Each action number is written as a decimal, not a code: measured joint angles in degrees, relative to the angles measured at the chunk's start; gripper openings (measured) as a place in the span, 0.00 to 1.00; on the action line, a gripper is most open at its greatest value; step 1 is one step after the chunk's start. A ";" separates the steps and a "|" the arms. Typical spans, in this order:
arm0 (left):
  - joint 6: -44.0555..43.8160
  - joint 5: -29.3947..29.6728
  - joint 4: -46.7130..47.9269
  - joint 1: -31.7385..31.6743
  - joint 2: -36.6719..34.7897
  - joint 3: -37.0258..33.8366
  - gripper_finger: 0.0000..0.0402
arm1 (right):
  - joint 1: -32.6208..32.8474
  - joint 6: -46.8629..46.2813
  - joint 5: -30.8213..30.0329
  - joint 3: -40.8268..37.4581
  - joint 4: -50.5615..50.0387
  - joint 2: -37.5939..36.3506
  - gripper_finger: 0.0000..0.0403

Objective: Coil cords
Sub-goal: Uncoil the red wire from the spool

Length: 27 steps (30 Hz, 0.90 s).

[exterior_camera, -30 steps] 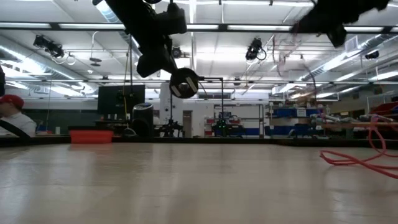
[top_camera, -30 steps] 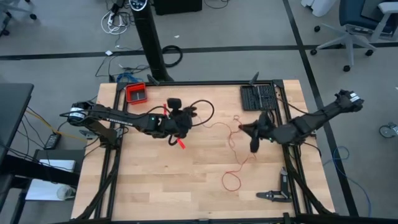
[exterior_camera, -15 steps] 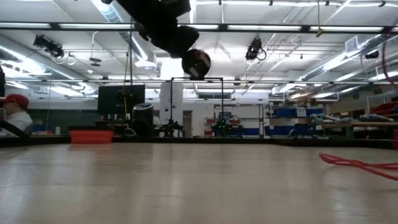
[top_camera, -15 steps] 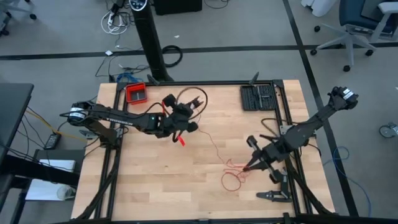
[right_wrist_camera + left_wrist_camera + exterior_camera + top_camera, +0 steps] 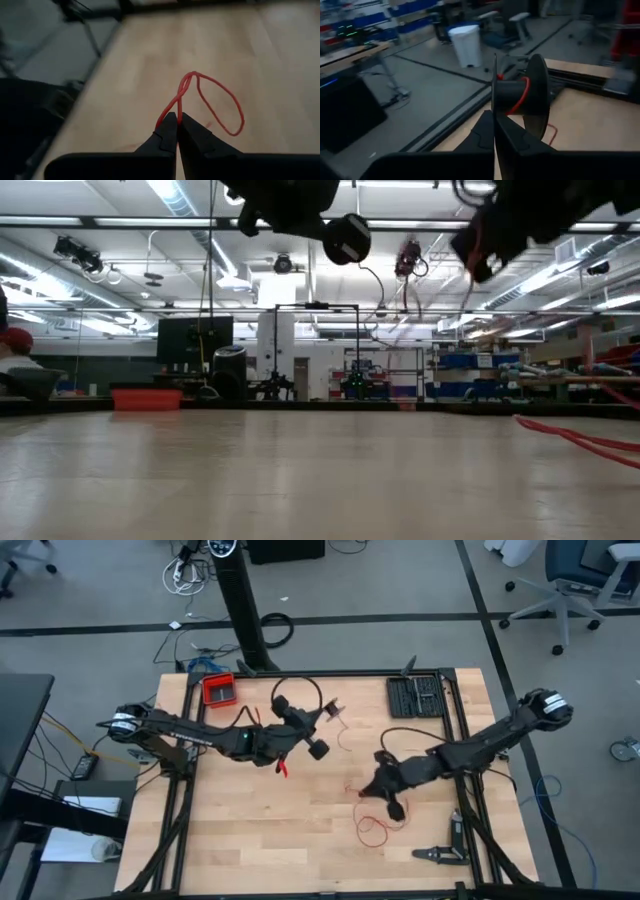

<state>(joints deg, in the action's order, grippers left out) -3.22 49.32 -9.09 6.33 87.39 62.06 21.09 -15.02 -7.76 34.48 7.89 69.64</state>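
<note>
The thin red cord (image 5: 375, 831) lies in a loose loop on the wooden table near its front edge; a strand rises from it toward a black spool (image 5: 317, 747). A few red turns sit on the spool's hub (image 5: 520, 96). My left gripper (image 5: 303, 736) is shut on the spool above the table's middle. My right gripper (image 5: 363, 790) is shut on the cord just right of centre, a small loop (image 5: 220, 106) standing out past its fingertips. In the low view the cord (image 5: 580, 438) rests on the table at the right. My left gripper pinches one thin flange of the spool (image 5: 494, 95) edge-on between its two fingers, coming roughly level from the table's left. The spool is lifted clear of the table, its hub lying sideways and the other flange (image 5: 538, 95) beyond it. My right gripper pinches the red cord (image 5: 174, 111) between its fingertips, where two strands cross at the foot of a small loop. It slants down from the table's right. The loop stands out past the fingers, and the rest of the cord trails slack to the table.
A red tray (image 5: 218, 690) sits at the table's far left and a black compartment tray (image 5: 415, 696) at the far right. A small black tool (image 5: 440, 853) lies at the near right edge. A black cable loop (image 5: 297, 690) arches over the left arm.
My right gripper has swung from the table's right middle toward the near edge and down to the cord loops, then toward the centre, drawing the cord with it. My left gripper has rolled its wrist and risen a little, turning the spool about.
</note>
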 joint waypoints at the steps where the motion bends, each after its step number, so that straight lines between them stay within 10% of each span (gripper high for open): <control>1: 1.94 -1.75 0.09 0.31 0.00 0.00 0.01 | -1.26 -1.69 -0.14 0.00 -2.17 0.29 0.02; 7: 15.81 -12.90 4.42 2.33 0.00 0.00 0.01 | -7.01 -13.84 -6.98 -0.01 -17.39 -0.95 0.02; 14: 28.40 -13.09 14.53 3.10 0.00 0.00 0.01 | -7.78 -22.63 -22.11 0.00 -27.22 -6.34 0.02; 27: 34.61 5.15 25.74 1.45 0.00 0.00 0.01 | 5.08 -6.58 -37.90 0.00 -13.26 -18.39 0.02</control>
<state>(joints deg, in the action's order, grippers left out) 31.39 54.47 16.65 7.78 87.39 62.06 26.17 -21.61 -45.66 34.48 -5.36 51.24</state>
